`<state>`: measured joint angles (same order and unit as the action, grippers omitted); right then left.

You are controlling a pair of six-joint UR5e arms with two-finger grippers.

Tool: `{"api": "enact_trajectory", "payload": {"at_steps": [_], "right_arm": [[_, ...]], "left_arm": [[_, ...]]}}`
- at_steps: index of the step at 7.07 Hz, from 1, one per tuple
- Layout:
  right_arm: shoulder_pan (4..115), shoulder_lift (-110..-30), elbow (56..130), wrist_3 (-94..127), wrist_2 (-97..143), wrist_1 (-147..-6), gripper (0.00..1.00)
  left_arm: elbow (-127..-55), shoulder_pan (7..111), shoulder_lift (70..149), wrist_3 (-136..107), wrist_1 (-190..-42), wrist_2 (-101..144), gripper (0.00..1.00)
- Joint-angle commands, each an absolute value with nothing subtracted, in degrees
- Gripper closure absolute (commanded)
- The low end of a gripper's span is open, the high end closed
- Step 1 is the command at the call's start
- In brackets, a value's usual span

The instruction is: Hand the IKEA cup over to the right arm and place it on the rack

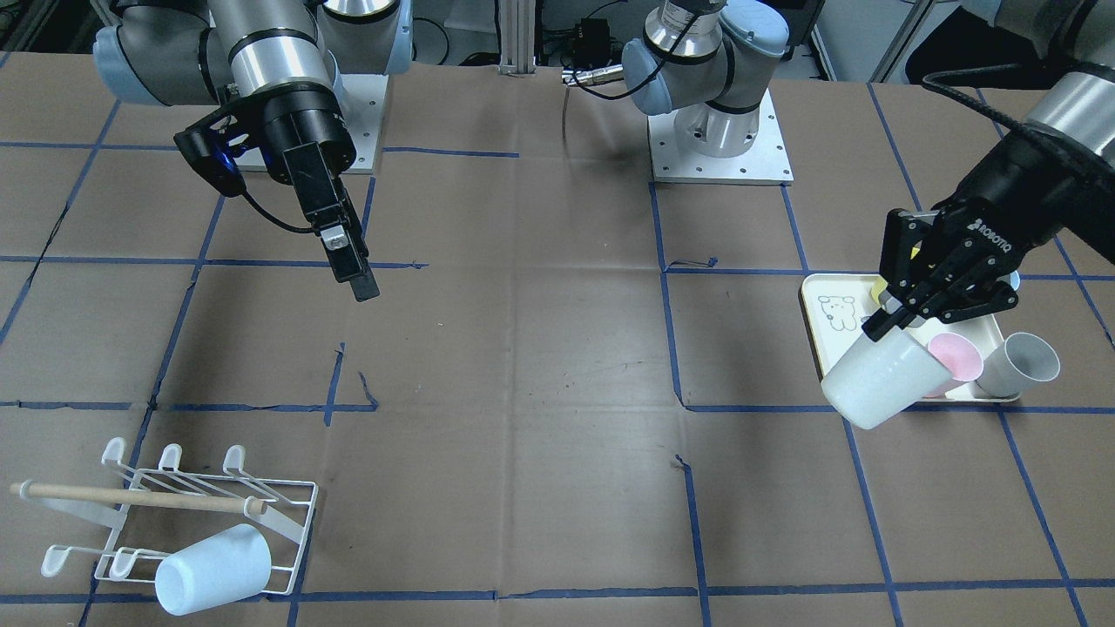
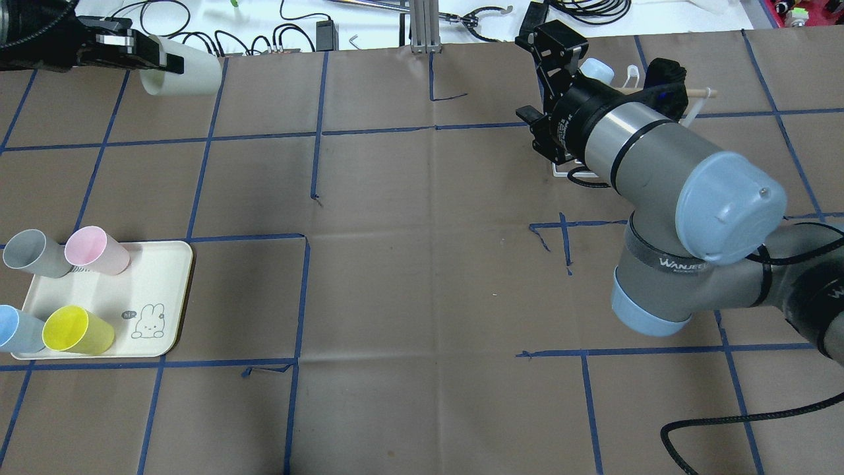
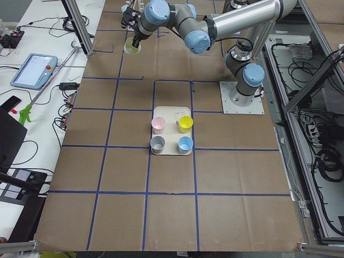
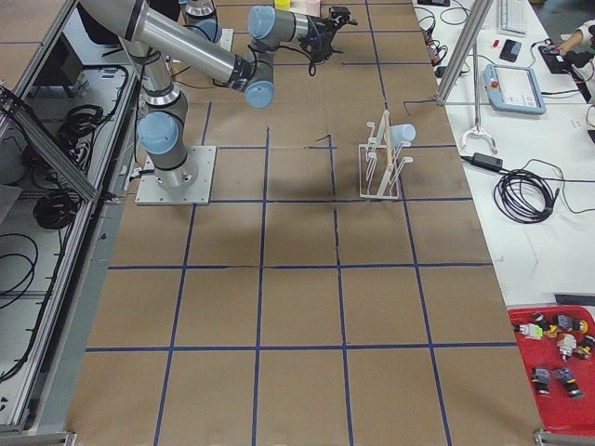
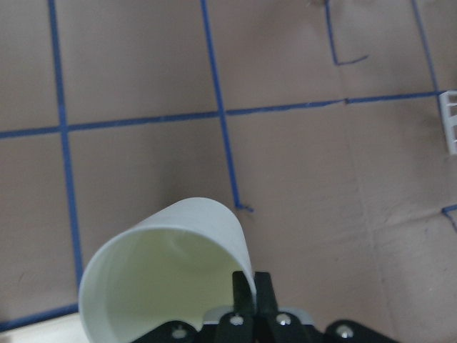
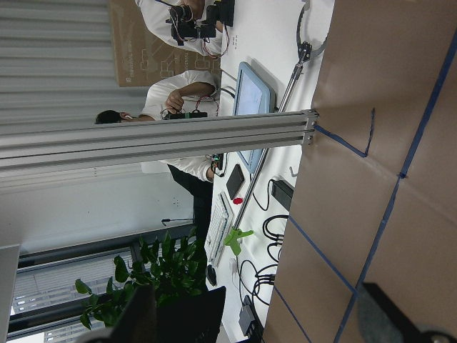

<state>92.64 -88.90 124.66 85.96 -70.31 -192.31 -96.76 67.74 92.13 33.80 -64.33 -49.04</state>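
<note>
My left gripper (image 1: pixel 906 318) is shut on the rim of the white IKEA cup (image 1: pixel 884 380) and holds it tilted in the air beside the tray. The left wrist view shows the fingers (image 5: pixel 263 294) pinching the wall of the cup (image 5: pixel 164 282), whose mouth faces the camera. In the overhead view the cup (image 2: pixel 183 74) hangs at the far left. The right arm (image 2: pixel 659 165) reaches toward the far right, and its gripper (image 1: pixel 353 270) is open and empty, its fingertips (image 6: pixel 382 314) wide apart. The white wire rack (image 1: pixel 174 509) with its wooden dowel carries a pale blue cup (image 1: pixel 213 570).
A cream tray (image 2: pixel 161 290) with a bunny drawing holds a pink cup (image 2: pixel 95 251), a grey cup (image 2: pixel 33 254), a yellow cup (image 2: pixel 76 330) and a blue cup (image 2: pixel 16 330). Blue tape lines grid the brown table. Cables lie beyond the far edge, and people sit past it.
</note>
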Motion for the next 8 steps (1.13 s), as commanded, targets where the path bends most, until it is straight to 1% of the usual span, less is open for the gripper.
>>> {"api": "enact_trajectory", "payload": {"at_steps": [1, 2, 4, 6, 8], "right_arm": [[92.6, -87.9, 125.9, 86.0, -70.3, -192.3, 0.00], [92.6, -87.9, 126.4, 86.0, -70.3, -192.4, 0.00], [92.6, -87.9, 126.3, 86.0, -70.3, -192.4, 0.00], [92.6, -87.9, 126.4, 86.0, -70.3, -192.4, 0.00], [92.6, -87.9, 126.4, 86.0, -70.3, -192.4, 0.00]], "left_arm": [[-105.5, 70.3, 93.7, 33.9, -43.2, -41.2, 1.00], [-109.6, 71.3, 95.0, 33.9, -33.8, -37.7, 1.00], [-115.2, 74.4, 97.8, 33.9, -18.8, -32.8, 1.00], [-118.2, 76.9, 103.5, 33.2, -2.4, -29.5, 1.00], [-121.4, 79.5, 104.8, 32.7, 5.9, -26.3, 0.99]]}}
